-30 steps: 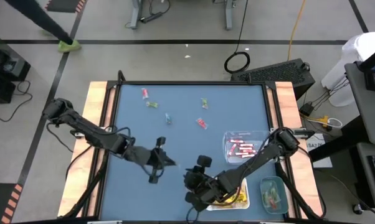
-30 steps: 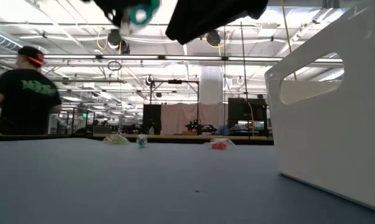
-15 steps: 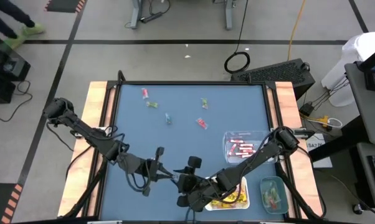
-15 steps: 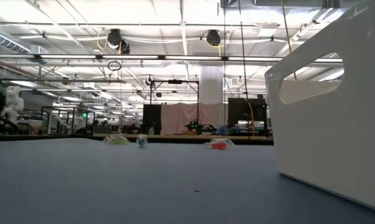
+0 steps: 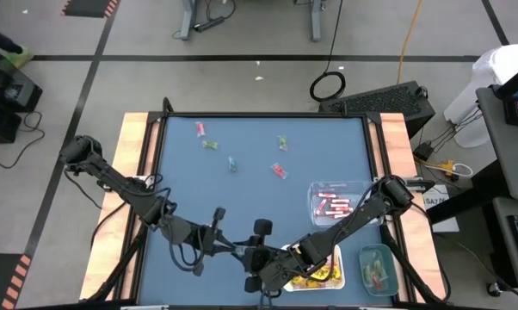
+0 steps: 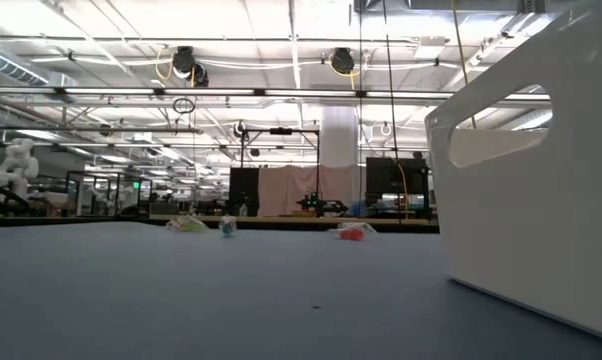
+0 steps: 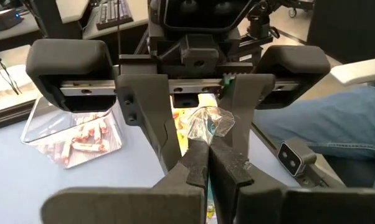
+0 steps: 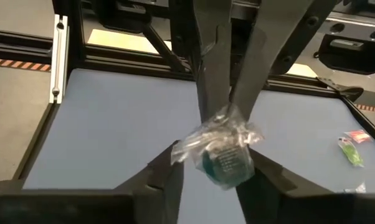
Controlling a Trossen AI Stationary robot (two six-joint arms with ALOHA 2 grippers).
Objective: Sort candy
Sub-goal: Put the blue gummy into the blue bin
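Observation:
A teal sweet in a clear crinkled wrapper [image 8: 222,155] is up in the air near the table's near edge. My left gripper [image 7: 207,158] is shut on it. My right gripper [image 8: 213,168] faces it head-on and is open, one finger on either side of the sweet; whether they touch it I cannot tell. In the high view the two grippers meet tip to tip, left [image 5: 233,250] and right [image 5: 254,257]. Loose sweets lie on the far half of the blue mat: pink [image 5: 199,129], green [image 5: 210,145], teal [image 5: 232,164], green [image 5: 281,142], red [image 5: 279,170]. My left gripper pinches the clear wrapper's loose end [image 8: 223,117] between its two fingertips [image 8: 207,93]. It comes from the table's left, roughly level. The sweet sticks out past the fingertips, lifted clear of the table, between the right gripper's fingers.
Three trays sit at the table's right: a clear one with pink-red sticks [image 5: 332,202], one with yellow packets [image 5: 321,272] under my right arm, and a green-tinted one [image 5: 375,265]. In the low view a white tray wall [image 6: 531,190] fills the right side.
My left gripper has carried the teal sweet up and toward the near edge, out of the low view. My right gripper has shifted left to meet it, so the two now stand tip to tip. A person beyond the table has walked out of the low view.

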